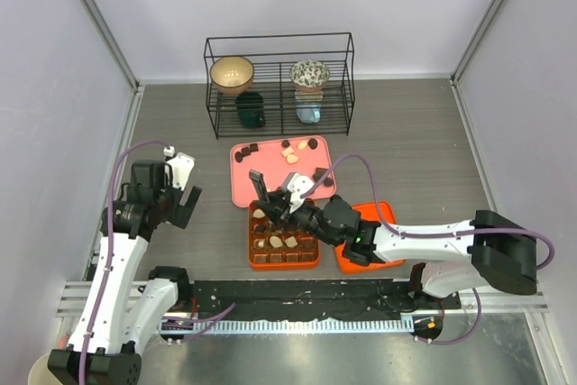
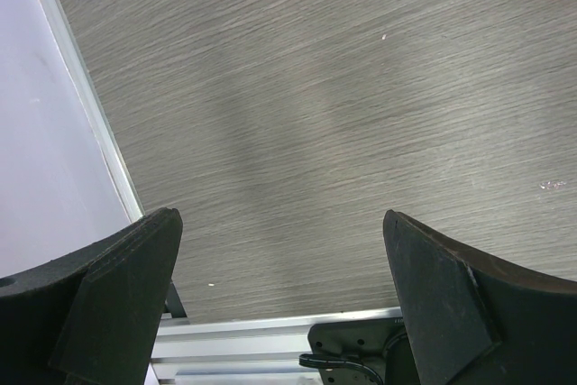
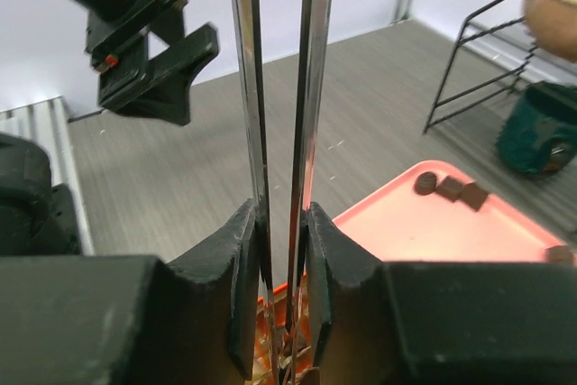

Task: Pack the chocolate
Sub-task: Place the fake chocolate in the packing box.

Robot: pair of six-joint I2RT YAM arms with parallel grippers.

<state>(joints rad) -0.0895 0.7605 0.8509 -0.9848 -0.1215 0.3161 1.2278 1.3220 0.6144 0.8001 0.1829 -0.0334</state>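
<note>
Several chocolate pieces (image 1: 290,156) lie on the pink tray (image 1: 245,185); some show in the right wrist view (image 3: 448,188). More chocolate (image 1: 276,242) fills cells of the orange gridded box (image 1: 251,246). My right gripper (image 1: 276,196) hovers over the box's far edge, shut on a pair of metal tongs (image 3: 255,87) whose tips point down into the box. The frames do not show whether the tips hold a piece. My left gripper (image 1: 181,194) is open and empty above bare table at the left, its fingers (image 2: 117,295) wide apart.
An orange lid (image 1: 382,218) lies right of the box under my right arm. A black wire rack (image 1: 278,83) with bowls and cups stands at the back. Side walls close in left and right. A metal rail (image 2: 270,335) runs along the near edge.
</note>
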